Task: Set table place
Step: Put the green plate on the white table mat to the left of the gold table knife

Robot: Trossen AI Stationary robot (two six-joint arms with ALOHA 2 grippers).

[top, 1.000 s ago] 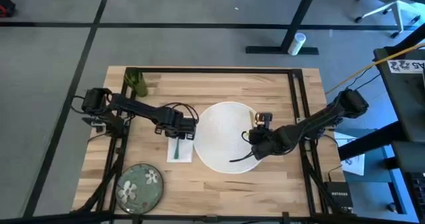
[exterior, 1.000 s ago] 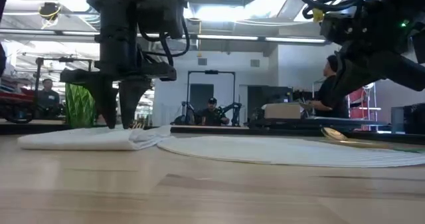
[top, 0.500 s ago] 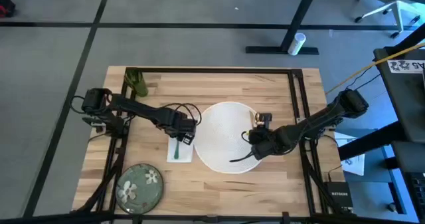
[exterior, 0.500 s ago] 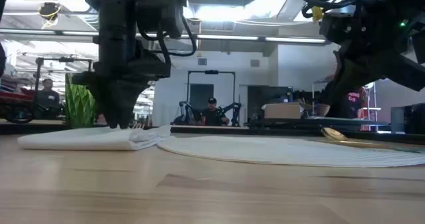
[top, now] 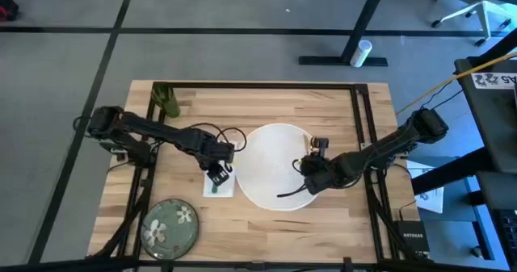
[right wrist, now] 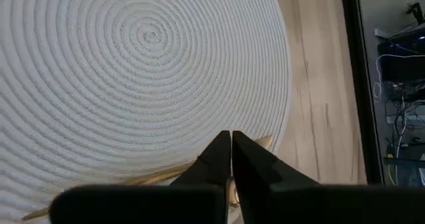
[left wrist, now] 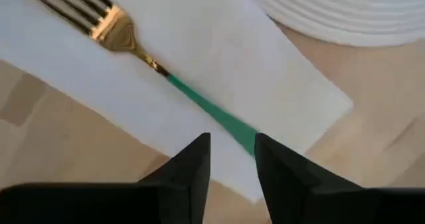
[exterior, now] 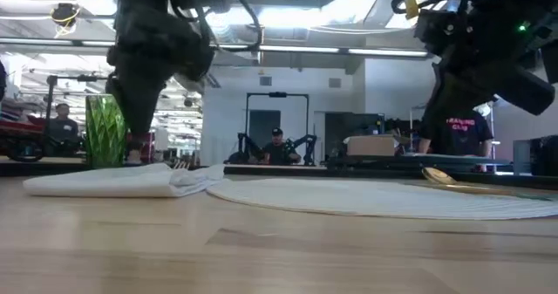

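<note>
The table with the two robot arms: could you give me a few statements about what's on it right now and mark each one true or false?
1. The fork lies on the white napkin. True.
2. The floral plate sits on the woven placemat. False: it sits on the bare table, at a corner away from the placemat.
3. The left claw is clamped on the fork. False: its fingers are apart above the green handle.
4. The right claw is shut. True.
5. The green cup stands near a table corner. True.

Fork: handle end hidden behind left pincer fingers; tines cut by frame edge. Gold utensil mostly hidden behind right pincer.
</note>
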